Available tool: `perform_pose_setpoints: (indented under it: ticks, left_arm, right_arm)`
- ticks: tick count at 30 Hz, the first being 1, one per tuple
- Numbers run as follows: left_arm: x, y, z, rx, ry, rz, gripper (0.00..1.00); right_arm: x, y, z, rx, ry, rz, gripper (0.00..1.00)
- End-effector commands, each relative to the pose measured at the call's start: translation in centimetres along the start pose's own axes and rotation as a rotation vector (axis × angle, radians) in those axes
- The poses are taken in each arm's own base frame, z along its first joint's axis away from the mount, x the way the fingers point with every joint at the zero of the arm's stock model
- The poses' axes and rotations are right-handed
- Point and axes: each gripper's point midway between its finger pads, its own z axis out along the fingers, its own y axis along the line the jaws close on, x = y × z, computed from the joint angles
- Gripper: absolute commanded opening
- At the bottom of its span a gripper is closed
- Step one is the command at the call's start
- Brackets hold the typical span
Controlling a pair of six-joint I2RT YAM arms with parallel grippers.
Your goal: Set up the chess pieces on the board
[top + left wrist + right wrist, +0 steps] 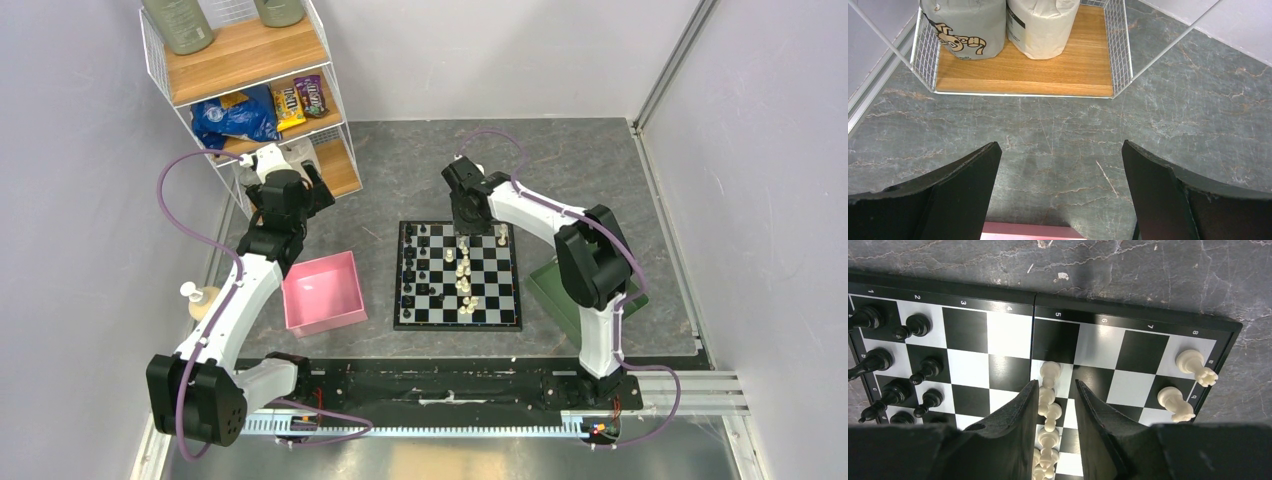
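The board [400, 275] lies in the middle of the table. Black chess pieces [412, 270] stand in its two left columns. A loose line of white pieces [464, 275] runs down the centre. My right gripper [466, 232] hangs over the board's far part. In the right wrist view its fingers [1056, 382] straddle the top of that white line [1050, 371], narrowly open, the left finger close against a pawn and the right one clear of it. Two white pieces [1190, 362] stand at the board's right edge [1128, 312]. My left gripper [1060, 145] is wide open and empty above bare table.
A pink tray [345, 260] sits left of the board, its edge [1028, 231] just below my left fingers. A green tray [560, 290] lies right of the board under the right arm. A wire shelf [250, 60] with bags, snack packets and containers stands at the far left.
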Motion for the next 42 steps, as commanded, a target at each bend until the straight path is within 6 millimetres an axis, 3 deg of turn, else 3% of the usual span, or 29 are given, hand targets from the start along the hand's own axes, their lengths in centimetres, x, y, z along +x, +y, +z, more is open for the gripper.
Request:
perform_pose_setpoints:
  ticks: [1, 10, 12, 18, 32, 42]
  left_arm:
    - [-1.3, -0.2, 0.0, 0.006, -0.043, -0.001, 1.00]
    - [-1.2, -0.1, 0.0, 0.001, -0.043, 0.000, 1.00]
    - [-1.1, 0.0, 0.1, 0.000, -0.042, 0.001, 1.00]
    - [-1.1, 0.0, 0.1, 0.000, -0.043, 0.000, 1.00]
    - [-0.9, -0.3, 0.1, 0.011, -0.038, -0.006, 1.00]
    - [-0.9, -0.3, 0.2, 0.011, -0.034, -0.007, 1.00]
  right_arm:
    - [-2.0, 1.0, -0.3, -0.037, -0.040, 0.002, 0.39]
    - [-1.6, 1.0, 1.1, -0.031, -0.019, 0.003, 0.31]
    - [-1.5, 1.0, 1.1, -0.029, -0.019, 0.005, 0.24]
    - [-2.4, 0.2, 0.3, -0.013, -0.071, 0.021, 0.16]
    - [-3.3, -5.4, 0.2, 0.061, -0.081, 0.108, 0.14]
    - [-3.0, -6.0, 0.5, 0.063, -0.068, 0.120, 0.17]
